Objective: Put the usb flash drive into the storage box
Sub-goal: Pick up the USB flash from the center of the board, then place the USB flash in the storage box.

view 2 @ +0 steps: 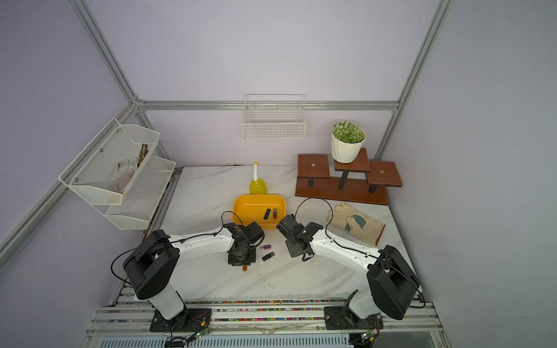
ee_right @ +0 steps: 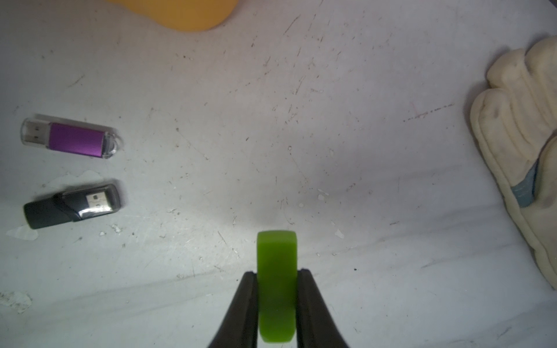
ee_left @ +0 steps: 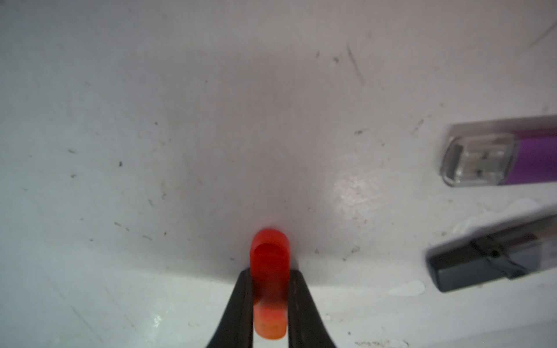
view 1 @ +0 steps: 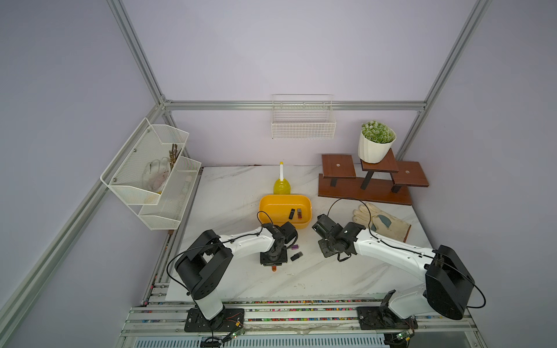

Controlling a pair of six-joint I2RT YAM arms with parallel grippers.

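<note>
Storage box, yellow and shallow, is seen whole only in both top views, at mid-frame on the marble counter. A black flash drive and a red flash drive are laid side by side on its floor. In the right wrist view only a yellow corner of the storage box is caught, cut off by the upper edge. Below the box in the top views, a purple flash drive and a dark flash drive are seen small on the counter, just right of the left tool. Their clear caps and metal plugs are made out only in the wrist views: whole at the left of the right wrist frame, cut off by the right edge of the left wrist frame. The left tool is shown closed narrow, black fingers holding a red-orange flash drive; contact with the counter cannot be told. The right tool is likewise closed narrow on a green flash drive, hidden from above. A pale glove, whole from above, is cut off at the right wrist frame's right edge.
</note>
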